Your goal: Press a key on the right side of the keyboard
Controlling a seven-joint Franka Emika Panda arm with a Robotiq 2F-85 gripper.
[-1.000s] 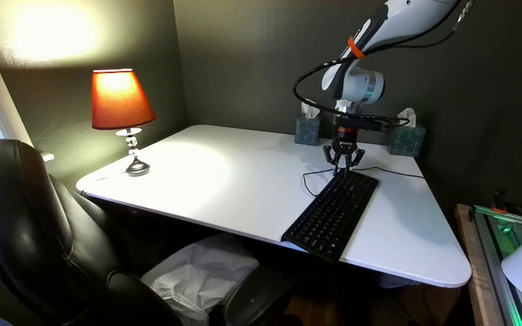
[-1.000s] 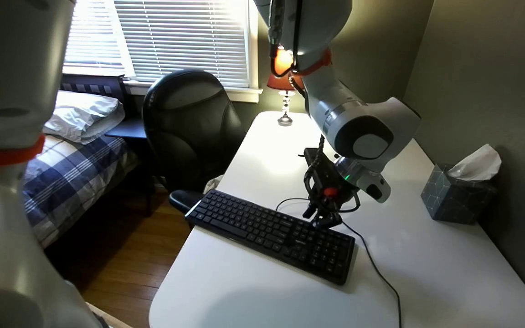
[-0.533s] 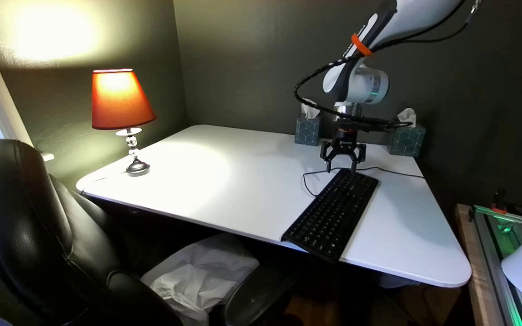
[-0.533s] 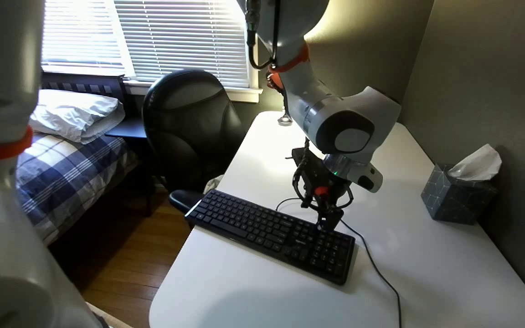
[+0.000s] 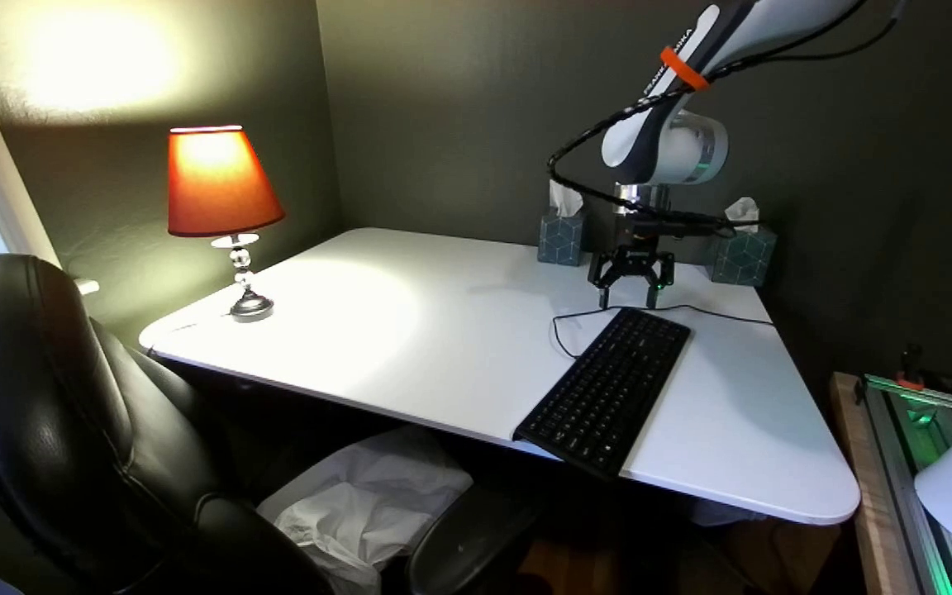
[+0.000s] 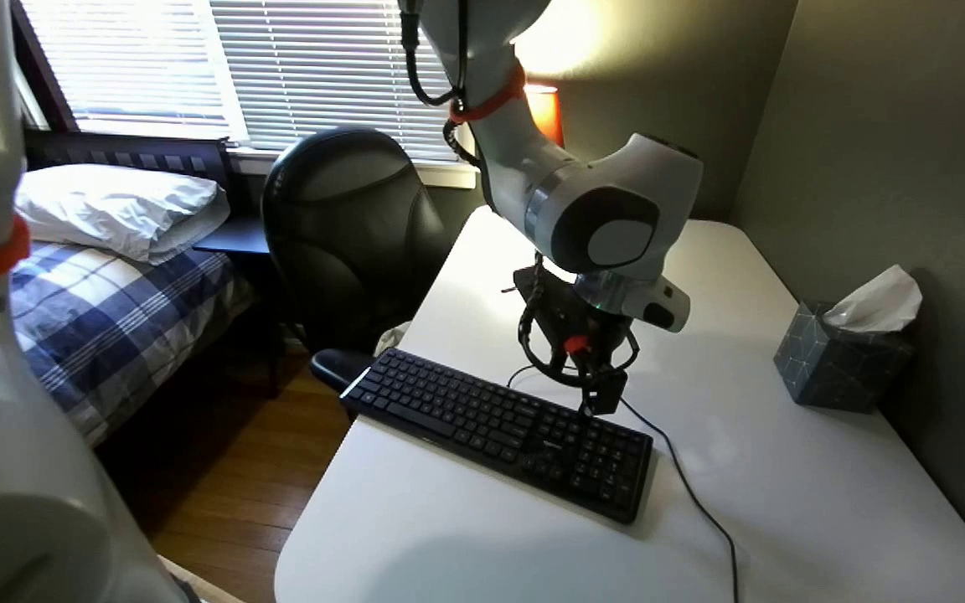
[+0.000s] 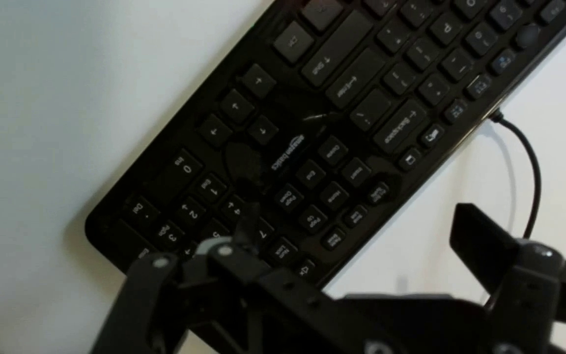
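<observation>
The long black keyboard [image 5: 608, 388] lies on the white desk in both exterior views, its near end jutting past the front edge. Its number pad [image 7: 190, 211] shows in the wrist view, partly hidden by a gripper finger. My gripper [image 5: 628, 301] points down at the number-pad end, jaws wide apart and nothing between them. In the wrist view, one finger of the gripper [image 7: 361, 223] overlaps the number keys, while the other is over bare desk beyond the keyboard's top edge. Seen in an exterior view, the gripper [image 6: 600, 404] is above the desk by the keyboard, not touching it.
A thin black cable [image 7: 533, 162] leaves the keyboard's top edge and crosses the desk [image 5: 443, 330] behind. Two tissue boxes [image 5: 560, 240] stand at the wall, either side of the arm. An orange lamp [image 5: 224, 186] and a black chair [image 6: 348, 234] are farther off.
The fingers have spread from close together to wide apart. My gripper has lifted a little. The keyboard has stayed put.
</observation>
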